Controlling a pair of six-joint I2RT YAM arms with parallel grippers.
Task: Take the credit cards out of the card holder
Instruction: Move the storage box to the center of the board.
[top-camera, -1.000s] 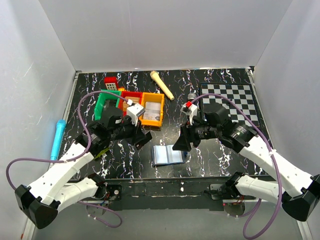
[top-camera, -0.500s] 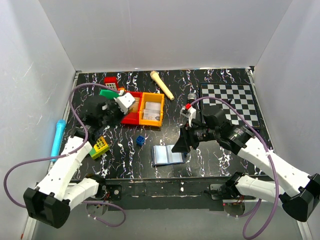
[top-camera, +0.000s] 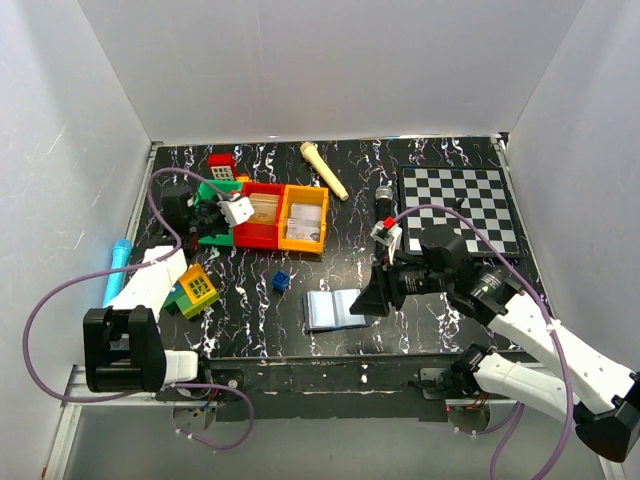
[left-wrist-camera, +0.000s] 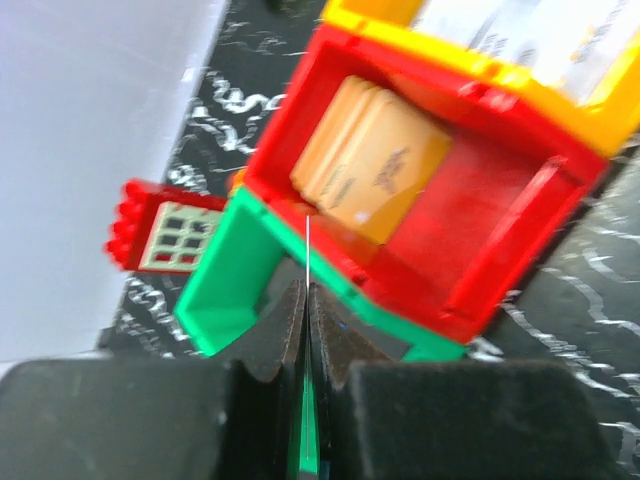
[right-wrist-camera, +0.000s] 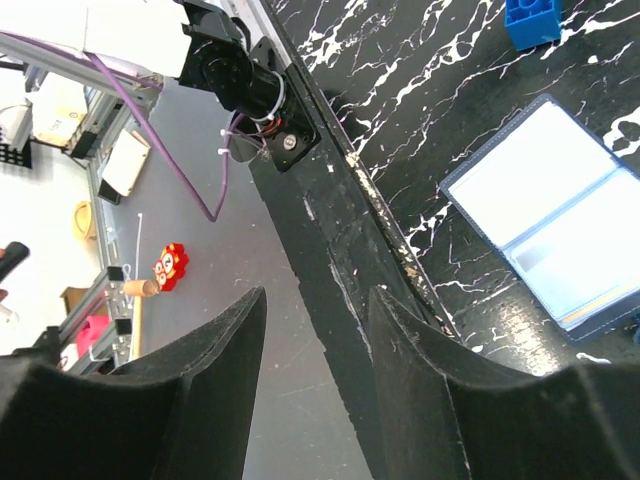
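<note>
You have one card holder (top-camera: 335, 309) on the worktop (top-camera: 440, 160). It lies opened flat, lighter inside facing up, at the middle of the near edge. Its long axis runs left to right, roughly along that edge, and the fold crosses it from near to far.

Three bins stand joined in a row left of centre: one green bin (top-camera: 212, 188), one red bin (top-camera: 262, 238) and one orange bin (top-camera: 303, 243). The red one holds a stack of tan cards (left-wrist-camera: 375, 165), and the orange one holds pale cards (top-camera: 307, 216). One small blue block (top-camera: 282, 281) lies near the holder's far-left corner, apart from it.

Your left end effector (left-wrist-camera: 305, 290) hangs over the green bin's rim, closed on a thin card (left-wrist-camera: 307, 250) that you see edge-on as a pale line. Your right end effector (right-wrist-camera: 315, 300) sits just beside the holder's right end, its fingers about half open with nothing between them
</note>
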